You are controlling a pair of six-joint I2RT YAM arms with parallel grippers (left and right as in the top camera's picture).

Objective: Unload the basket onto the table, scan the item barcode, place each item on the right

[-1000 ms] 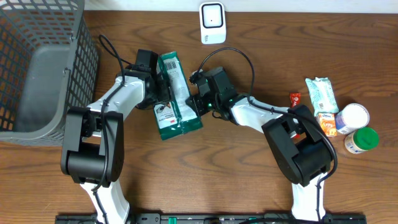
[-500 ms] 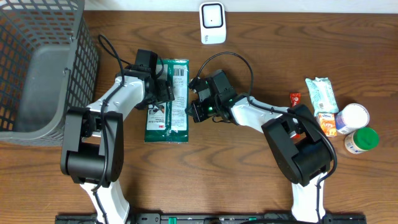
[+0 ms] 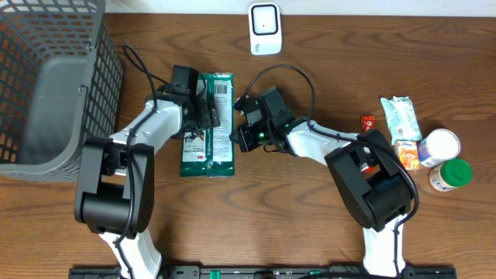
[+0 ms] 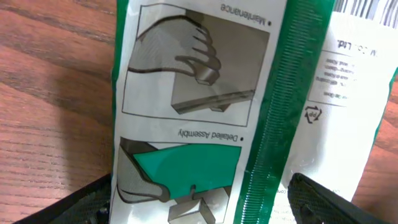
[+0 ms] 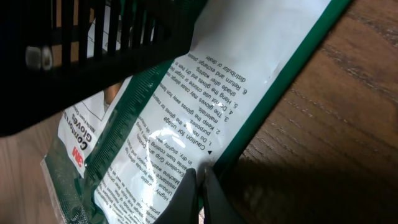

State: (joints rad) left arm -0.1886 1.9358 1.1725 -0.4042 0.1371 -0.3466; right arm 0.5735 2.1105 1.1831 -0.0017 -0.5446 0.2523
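**Packet flat on the table, barcode up, between both hands**

The green packet [image 3: 209, 143] lies flat on the table [image 3: 294, 217], a little left of the middle and nearer the far edge than the near one. Its long side runs from far to near. The printed back is up, and the barcode [image 4: 367, 9] shows at its far end. The scanner [image 3: 264, 29] stands at the far edge, apart from the packet and to the right of its far end.

The left hand [image 4: 202, 202] is over the packet's left side near the far end. Its fingers [image 4: 74, 202] are spread wide, one beyond the packet's edge and one over the packet in the left wrist view, and no grip shows.

The right hand [image 5: 200, 183] is at the packet's right edge. Its fingers are pressed together, with the tips on the green border beside the white panel of small print. Whether any film is caught between them cannot be told.

A grey basket [image 3: 46, 77] fills the far left corner. Near the right edge sit a pale pouch [image 3: 401, 116], a small red item [image 3: 367, 122], an orange carton [image 3: 407, 153], a white-lidded jar [image 3: 439, 145] and a green-lidded jar [image 3: 452, 174], all well apart from the packet.
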